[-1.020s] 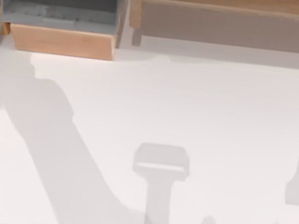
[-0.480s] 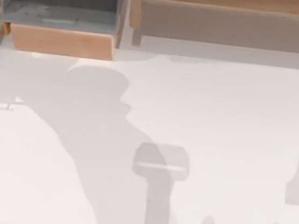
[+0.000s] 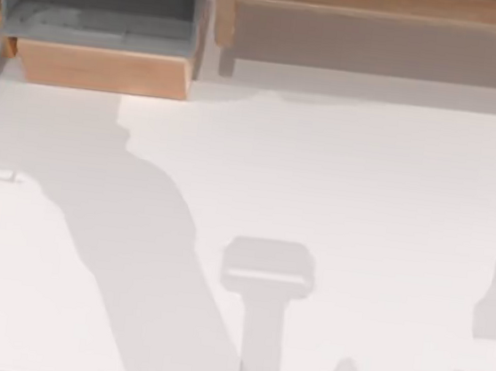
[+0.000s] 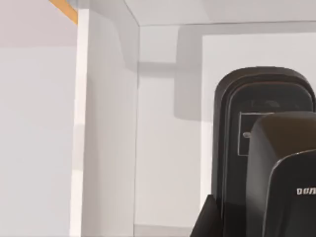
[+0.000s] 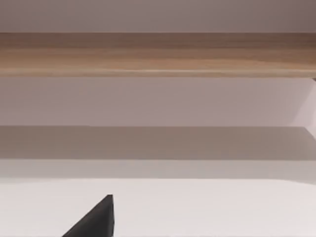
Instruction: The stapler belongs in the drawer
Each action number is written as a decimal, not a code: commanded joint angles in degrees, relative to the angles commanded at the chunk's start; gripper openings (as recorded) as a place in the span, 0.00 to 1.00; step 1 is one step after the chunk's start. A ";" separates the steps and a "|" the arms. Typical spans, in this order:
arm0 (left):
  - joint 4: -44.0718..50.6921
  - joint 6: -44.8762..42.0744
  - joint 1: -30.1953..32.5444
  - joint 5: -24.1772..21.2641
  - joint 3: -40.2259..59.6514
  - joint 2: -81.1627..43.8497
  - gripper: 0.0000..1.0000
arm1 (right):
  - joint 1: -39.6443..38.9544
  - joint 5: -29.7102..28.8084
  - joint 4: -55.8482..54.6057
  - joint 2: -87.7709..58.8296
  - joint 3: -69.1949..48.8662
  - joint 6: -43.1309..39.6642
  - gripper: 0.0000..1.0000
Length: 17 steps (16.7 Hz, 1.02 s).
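Black stapler (image 4: 264,163) sits clenched in left pincer (image 4: 276,197); advise centring above open drawer (image 3: 100,68) before release.

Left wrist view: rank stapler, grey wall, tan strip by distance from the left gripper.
1. stapler: held in the left gripper.
2. grey wall: beside the stapler, farther back.
3. tan strip: farthest, partly hidden behind that wall's edge.

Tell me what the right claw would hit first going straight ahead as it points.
Probably the long wooden shelf unit: the right claw faces it across bare table, with nothing between. Depth is unclear.
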<state>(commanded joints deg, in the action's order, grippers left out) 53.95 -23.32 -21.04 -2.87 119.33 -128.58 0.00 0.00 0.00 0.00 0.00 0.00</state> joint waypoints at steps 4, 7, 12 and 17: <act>3.64 1.59 0.76 -1.69 -4.51 -7.33 0.00 | 0.00 0.00 0.00 0.00 0.00 0.00 1.00; 3.95 1.73 0.47 -1.71 -4.85 -7.71 0.00 | 0.00 0.00 0.00 0.00 0.00 0.00 1.00; 3.95 1.73 0.47 -1.71 -4.85 -7.71 0.23 | 0.00 0.00 0.00 0.00 0.00 0.00 1.00; 3.95 1.73 0.47 -1.71 -4.85 -7.71 0.60 | 0.00 0.00 0.00 0.00 0.00 0.00 1.00</act>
<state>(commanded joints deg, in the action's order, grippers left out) 57.90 -21.59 -20.57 -4.58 114.48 -136.28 0.00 0.00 0.00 0.00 0.00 0.00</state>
